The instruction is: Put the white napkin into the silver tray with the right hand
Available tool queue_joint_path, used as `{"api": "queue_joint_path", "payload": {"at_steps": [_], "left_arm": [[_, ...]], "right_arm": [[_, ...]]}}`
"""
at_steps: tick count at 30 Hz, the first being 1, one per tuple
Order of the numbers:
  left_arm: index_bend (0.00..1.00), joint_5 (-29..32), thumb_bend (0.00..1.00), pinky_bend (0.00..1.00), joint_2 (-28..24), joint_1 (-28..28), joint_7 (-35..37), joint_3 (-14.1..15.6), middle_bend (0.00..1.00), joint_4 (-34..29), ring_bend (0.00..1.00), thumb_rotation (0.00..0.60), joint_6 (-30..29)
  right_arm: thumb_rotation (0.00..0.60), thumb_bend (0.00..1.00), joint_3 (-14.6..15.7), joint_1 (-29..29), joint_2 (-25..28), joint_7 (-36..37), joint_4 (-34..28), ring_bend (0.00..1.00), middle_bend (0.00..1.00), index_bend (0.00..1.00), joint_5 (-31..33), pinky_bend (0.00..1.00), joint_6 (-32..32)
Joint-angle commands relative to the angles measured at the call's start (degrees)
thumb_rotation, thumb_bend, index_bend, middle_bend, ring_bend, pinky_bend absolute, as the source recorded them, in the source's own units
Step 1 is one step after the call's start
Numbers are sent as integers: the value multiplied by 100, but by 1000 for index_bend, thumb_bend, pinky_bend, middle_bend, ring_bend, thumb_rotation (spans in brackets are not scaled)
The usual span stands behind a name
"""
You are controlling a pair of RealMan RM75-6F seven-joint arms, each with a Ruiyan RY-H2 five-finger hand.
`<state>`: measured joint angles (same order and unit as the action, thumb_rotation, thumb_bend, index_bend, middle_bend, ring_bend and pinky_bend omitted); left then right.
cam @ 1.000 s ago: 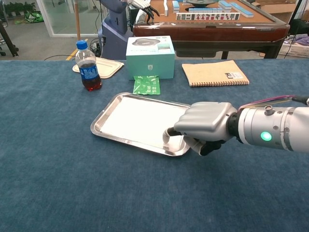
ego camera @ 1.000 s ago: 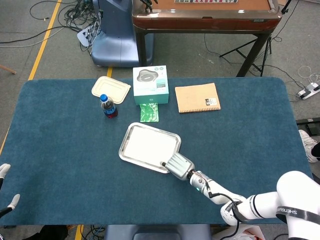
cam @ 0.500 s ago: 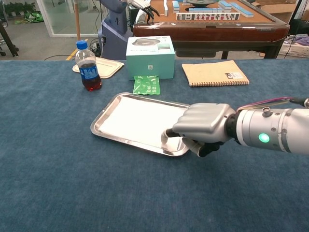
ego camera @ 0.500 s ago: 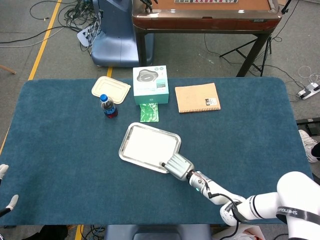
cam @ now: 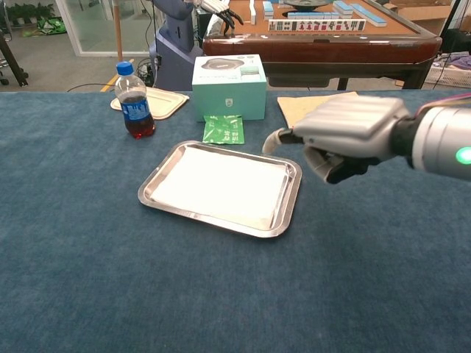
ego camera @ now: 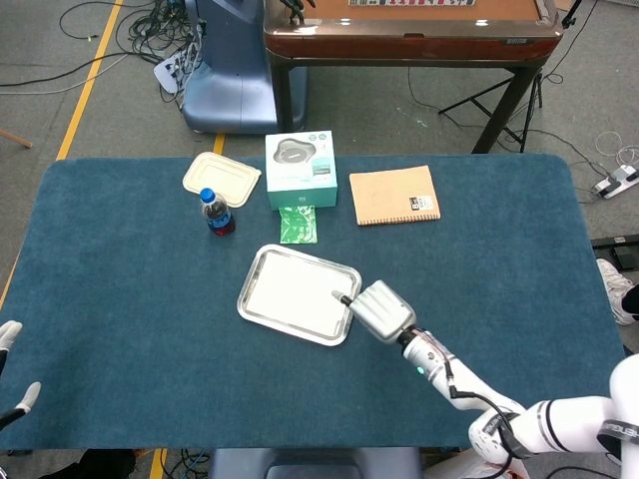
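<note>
While the white napkin (cam: 221,187) lies flat inside the silver tray (cam: 158,176), covering most of its floor, the right hand (cam: 346,140) hovers above the tray's right rim with nothing in its grasp; its fingers are loosely curled downward, one finger reaching out toward the tray, and no cloth shows between them. In the head view the same right hand (ego camera: 379,309) sits just beside the tray's near right corner, its arm trailing off toward the lower right. By the look of it, the placing step is done and the task is at its close: the napkin rests within the rim on every side that can be seen, though its right edge lies close against the tray wall. What probably remains is a clean retreat, lifting the hand away from the rim so it does not knock the tray or drag the napkin out. The left hand (ego camera: 12,364) shows only as pale fingertips at the lower left edge of the head view, too little to tell how it is set. Behind the tray on the blue surface (cam: 88,279) stand a cola bottle (cam: 132,101) and a teal box (cam: 229,88).
</note>
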<state>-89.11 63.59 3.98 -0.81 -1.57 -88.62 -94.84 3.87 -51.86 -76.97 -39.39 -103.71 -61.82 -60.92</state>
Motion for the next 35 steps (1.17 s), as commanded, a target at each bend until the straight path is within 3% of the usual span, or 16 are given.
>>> {"api": "queue_joint_path", "payload": {"at_steps": [1,4,9,13,19,28,35], "left_arm": [[100,5,243,91,16,-50,-13,-15,123,-2,120,600,63],[100,-11,242,91,44,-130,-40,-36,123,-9,120,600,149],[100,-13,242,91,70,-259,-112,-64,123,-47,120,600,301],[99,6,242,91,78,-368,-173,-97,123,-102,119,600,429],[100,9,243,91,100,-499,-233,-114,123,-134,119,600,577],[100,-11,242,91,165,-614,-305,-103,123,-162,119,600,678],[99,-30,242,91,180,-659,-381,-80,123,-219,119,600,702]], "right_arm": [[600,1000,34,509,461,154,-347,784,778,169,-239,1000,-651],[600,974,93,855,687,180,-492,676,691,169,-319,961,-1071],[600,709,200,1441,960,277,-606,495,541,169,-573,737,-1747],[600,610,307,1970,1179,402,-650,405,466,169,-666,654,-2224],[600,581,356,2629,1421,778,-536,302,374,158,-797,568,-2720],[600,580,293,3358,1525,1217,-287,296,369,156,-1009,565,-3134],[600,580,189,3583,1526,1316,-183,296,369,156,-1286,554,-3106]]}}
